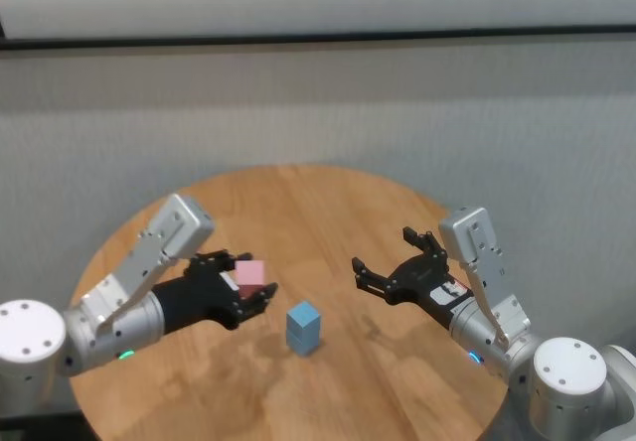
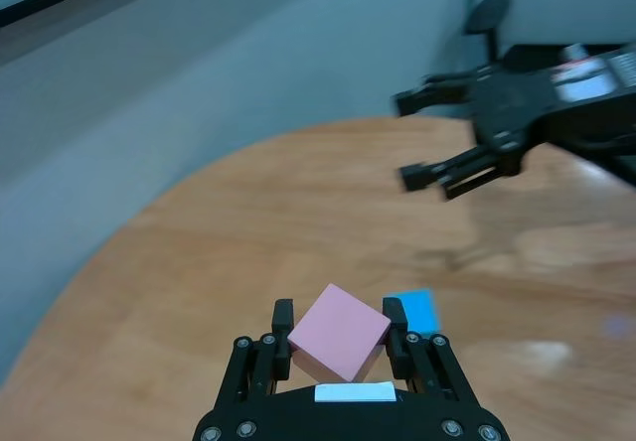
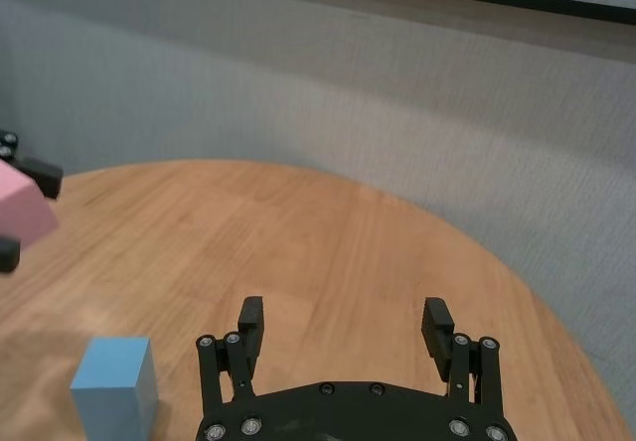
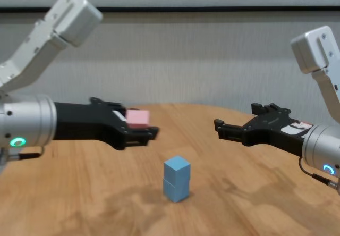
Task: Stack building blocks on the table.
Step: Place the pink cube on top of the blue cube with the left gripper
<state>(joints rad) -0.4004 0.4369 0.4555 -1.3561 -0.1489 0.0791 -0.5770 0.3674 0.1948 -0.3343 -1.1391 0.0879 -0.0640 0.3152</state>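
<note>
Chest view: left gripper (image 4: 139,126) level, fingers round pink block (image 4: 138,118).

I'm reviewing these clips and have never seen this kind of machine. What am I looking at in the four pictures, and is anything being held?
It is a two-armed robot at a round wooden table. One picture looks down from its head, one looks out from its chest, and each of the other two comes from a camera on one wrist.

On the table stand two light blue blocks, one on top of the other. The left gripper hangs above the table to the left of that stack, its jaws closed on a pink block held clear of the surface. The right gripper hangs on the other side of the stack with its jaws wide open and empty.
</note>
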